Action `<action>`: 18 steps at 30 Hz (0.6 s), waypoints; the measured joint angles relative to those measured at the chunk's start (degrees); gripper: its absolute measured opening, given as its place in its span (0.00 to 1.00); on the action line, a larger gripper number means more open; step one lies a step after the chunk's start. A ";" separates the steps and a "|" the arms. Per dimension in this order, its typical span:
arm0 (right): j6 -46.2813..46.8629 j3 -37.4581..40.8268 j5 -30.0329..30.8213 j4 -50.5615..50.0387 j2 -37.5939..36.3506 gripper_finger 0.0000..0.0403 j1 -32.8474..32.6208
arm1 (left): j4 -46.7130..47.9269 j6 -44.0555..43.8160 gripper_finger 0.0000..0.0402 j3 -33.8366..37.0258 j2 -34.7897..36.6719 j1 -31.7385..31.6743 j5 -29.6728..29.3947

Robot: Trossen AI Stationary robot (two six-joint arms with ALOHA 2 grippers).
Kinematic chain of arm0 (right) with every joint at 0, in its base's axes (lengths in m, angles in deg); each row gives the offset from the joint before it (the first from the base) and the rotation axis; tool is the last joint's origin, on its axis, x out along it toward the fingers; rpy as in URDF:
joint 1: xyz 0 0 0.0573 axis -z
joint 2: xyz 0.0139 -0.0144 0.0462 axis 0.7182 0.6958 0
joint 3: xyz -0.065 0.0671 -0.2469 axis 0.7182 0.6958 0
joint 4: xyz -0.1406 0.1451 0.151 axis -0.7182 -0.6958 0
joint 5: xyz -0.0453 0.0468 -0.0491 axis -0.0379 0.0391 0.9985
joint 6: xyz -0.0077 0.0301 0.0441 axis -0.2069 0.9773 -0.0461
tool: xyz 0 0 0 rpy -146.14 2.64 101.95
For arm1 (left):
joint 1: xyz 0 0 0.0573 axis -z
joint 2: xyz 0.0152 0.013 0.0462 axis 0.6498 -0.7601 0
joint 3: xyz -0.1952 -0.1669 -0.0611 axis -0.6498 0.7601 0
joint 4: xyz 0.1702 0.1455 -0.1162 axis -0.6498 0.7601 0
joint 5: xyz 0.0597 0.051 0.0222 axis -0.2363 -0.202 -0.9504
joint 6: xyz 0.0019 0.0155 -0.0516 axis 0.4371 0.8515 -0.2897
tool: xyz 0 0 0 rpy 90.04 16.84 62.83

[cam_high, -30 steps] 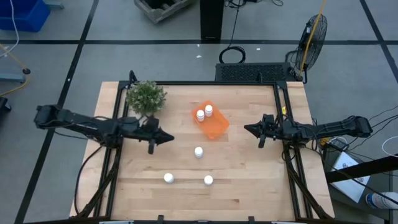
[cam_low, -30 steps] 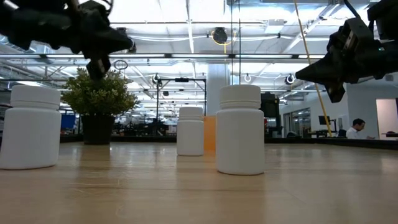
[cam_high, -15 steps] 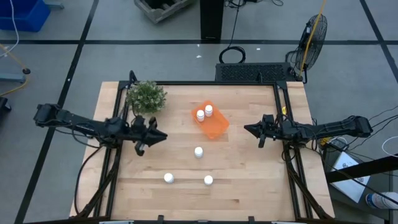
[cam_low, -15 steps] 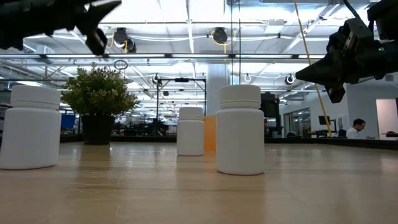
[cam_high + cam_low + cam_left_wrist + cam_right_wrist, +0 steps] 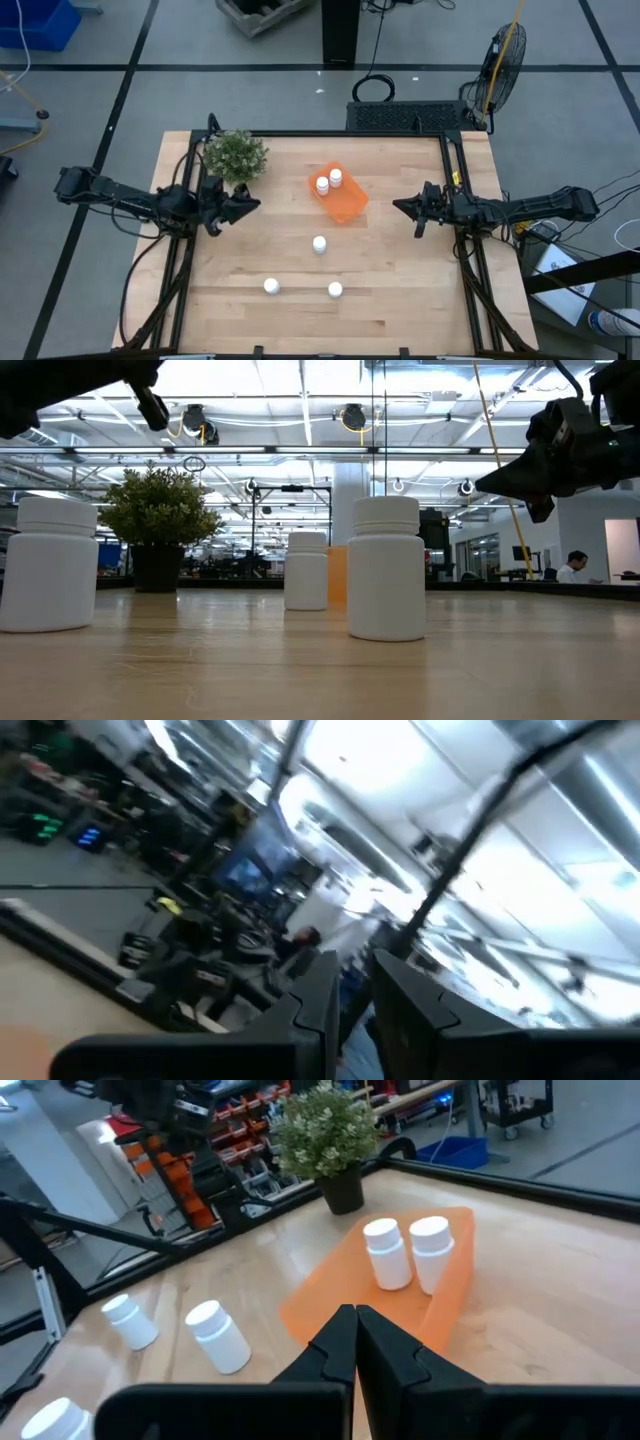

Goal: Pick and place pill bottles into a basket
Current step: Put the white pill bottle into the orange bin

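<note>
The orange basket stands at the table's middle, toward the far side, with two white pill bottles upright in it; they also show in the right wrist view. Three more bottles stand upright on the table nearer the front. My left gripper is slightly open and empty, raised near the plant and left of the basket. My right gripper is shut and empty, raised to the right of the basket and pointing at it.
A green potted plant stands at the far left of the table, just behind my left gripper. Black frame rails run along the table's left, right and far edges. Bare wood lies between the basket and the three loose bottles.
My left gripper has drawn back toward the table's left edge and a little toward the far edge, next to the plant. It has risen and tipped upward, leaving the low view almost entirely. The bottles and the basket have stayed where they were.
</note>
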 joint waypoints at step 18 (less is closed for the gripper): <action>4.67 0.01 0.00 -0.45 0.07 0.00 -0.02 | 41.04 -2.39 0.17 -29.62 -17.54 -0.59 -6.92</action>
